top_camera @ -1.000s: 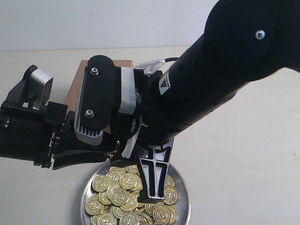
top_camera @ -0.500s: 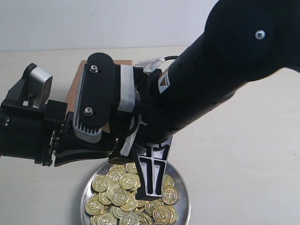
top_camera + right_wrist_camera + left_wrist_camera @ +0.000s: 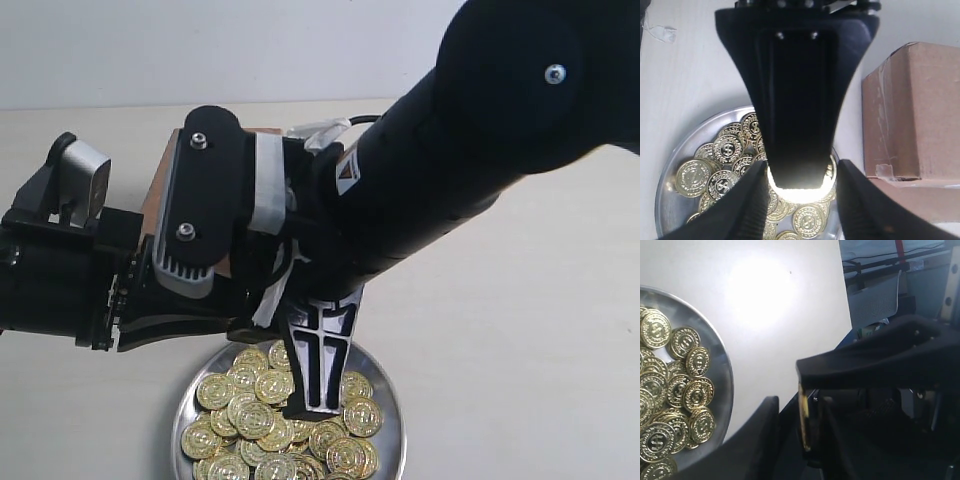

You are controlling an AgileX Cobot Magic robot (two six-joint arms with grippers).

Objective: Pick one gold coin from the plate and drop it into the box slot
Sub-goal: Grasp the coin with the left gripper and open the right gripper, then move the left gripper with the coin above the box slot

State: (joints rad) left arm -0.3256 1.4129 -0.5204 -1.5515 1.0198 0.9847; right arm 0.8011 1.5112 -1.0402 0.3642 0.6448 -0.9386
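A gold coin (image 3: 803, 415) stands on edge above the plate (image 3: 398, 420). My right gripper (image 3: 801, 166) has a finger on each side of its bright rim (image 3: 800, 192) and holds it there. The left gripper (image 3: 799, 402) is open around the same coin. One left finger lies close to a face and a gap shows on the other side. A broad left finger (image 3: 797, 100) covers most of the coin in the right wrist view. Several gold coins (image 3: 255, 415) fill the silver plate. The brown box (image 3: 912, 105) stands beside the plate. Its slot is not visible.
The right wrist camera housing (image 3: 205, 200) hides most of the box (image 3: 158, 195) in the exterior view. The left arm (image 3: 60, 290) lies low at the left. The table edge (image 3: 840, 330) runs close behind the grippers, with clutter beyond. A white scrap (image 3: 662, 32) lies on the table.
The right gripper has shifted slightly left and its fingertip has risen a little over the plate. The left arm has hardly moved.
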